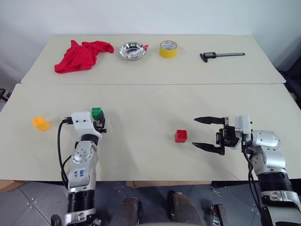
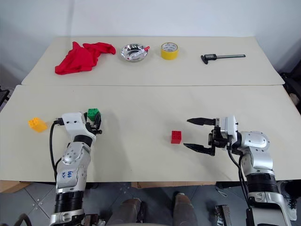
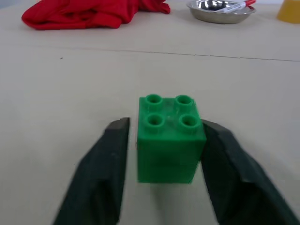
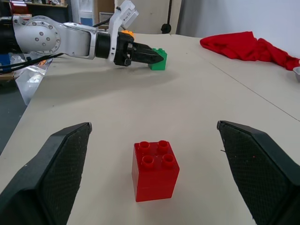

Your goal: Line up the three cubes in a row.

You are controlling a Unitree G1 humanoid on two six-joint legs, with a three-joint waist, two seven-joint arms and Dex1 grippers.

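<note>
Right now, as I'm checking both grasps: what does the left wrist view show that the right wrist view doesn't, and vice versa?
Left wrist view: the left gripper around the green cube, seen close up, plus the yellow tape roll. Right wrist view: the red cube standing free between the open right gripper fingers, and the orange cube beyond the left gripper. Both: the green cube and the red cloth.

No legible text or labels.

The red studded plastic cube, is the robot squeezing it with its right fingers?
No, the red studded plastic cube stands free on the table between wide-open right fingers, touching neither.
</note>
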